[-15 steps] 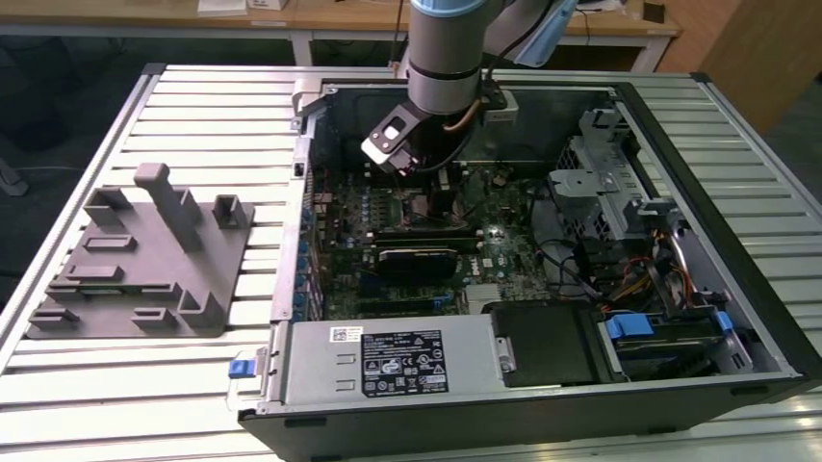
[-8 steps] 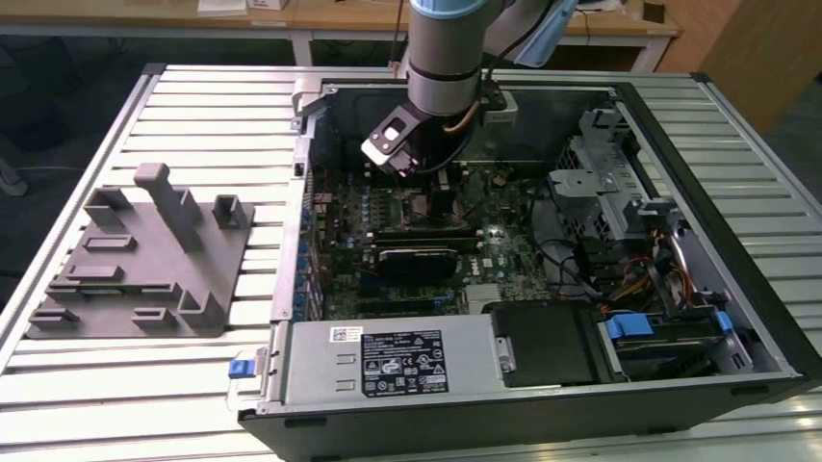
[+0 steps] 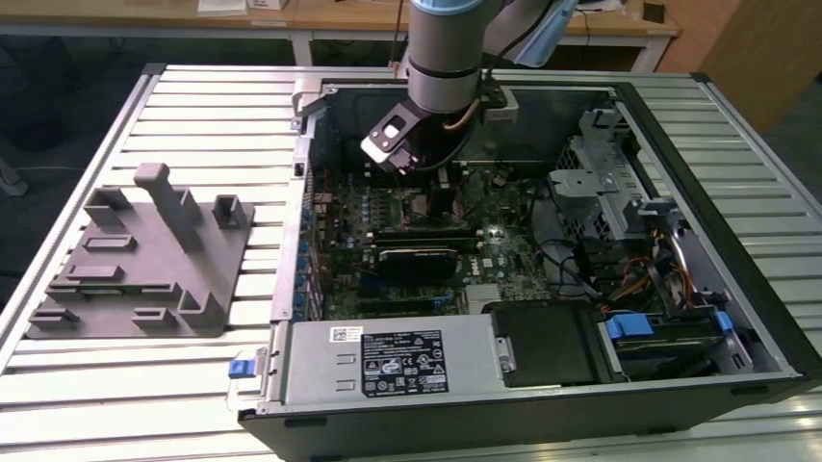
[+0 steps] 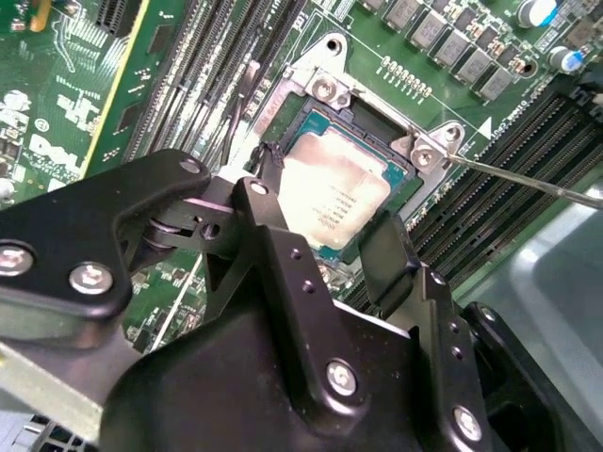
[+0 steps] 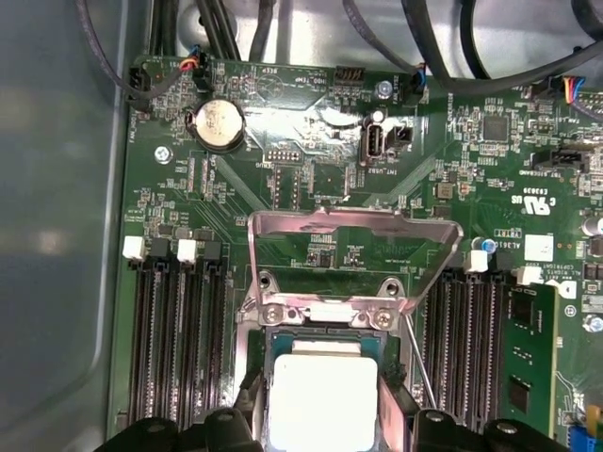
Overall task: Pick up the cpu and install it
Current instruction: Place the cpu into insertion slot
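Exterior view: arm reaches down into the open case, over the middle of the motherboard.

Second wrist view: gripper fingers are narrow and look to pinch the cpu by two opposite edges, right at the socket. Can't tell if it's seated or just above. Risk: with any tilt or offset, a corner digs into the socket and damages it.

First wrist view: cpu sits between the fingertips, retention plate flipped up, lever just beside one finger. Risk: a finger snags the lever or the socket rim and drags the cpu askew.
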